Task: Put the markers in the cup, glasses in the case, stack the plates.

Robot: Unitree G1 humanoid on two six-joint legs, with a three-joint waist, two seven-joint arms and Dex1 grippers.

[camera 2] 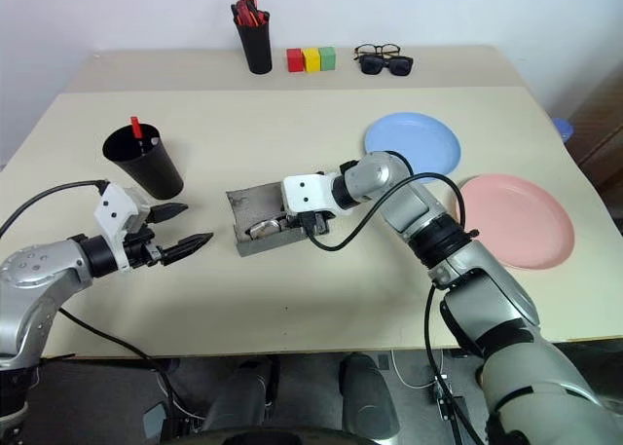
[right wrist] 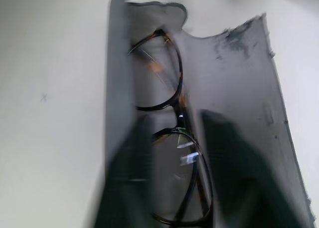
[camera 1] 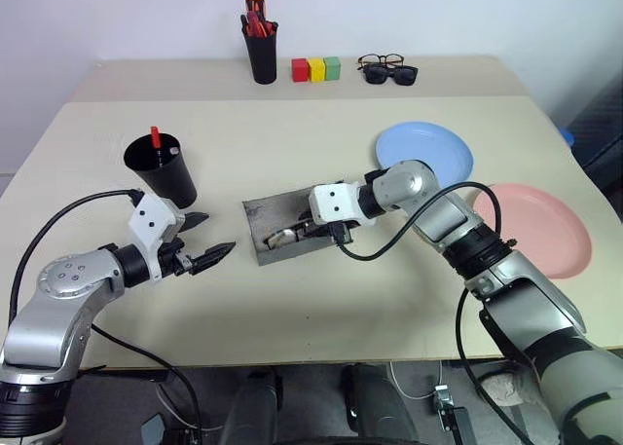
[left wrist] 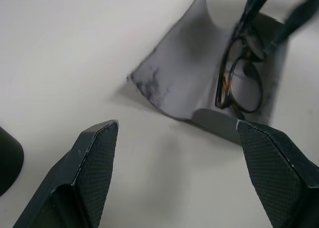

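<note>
The grey case (camera 1: 282, 214) lies open mid-table with the round-lensed glasses (right wrist: 157, 78) inside it. My right gripper (camera 1: 310, 234) reaches down into the case, its fingers apart on either side of the glasses, open. Left of the case, my left gripper (camera 1: 216, 233) hovers open above the table with nothing between its fingers (left wrist: 94, 153). The black cup (camera 1: 161, 170) stands just behind it, a red-capped marker (camera 1: 154, 137) upright inside and a small white end at its rim. The blue plate (camera 1: 425, 150) and the pink plate (camera 1: 541, 228) lie side by side on the right.
At the back stand a slim black pen holder (camera 1: 260, 54) with orange-red markers, three coloured blocks (camera 1: 316, 69), dark sunglasses (camera 1: 391, 74) and another pair of spectacles (camera 1: 380, 60). A black cable loops from my right wrist over the table.
</note>
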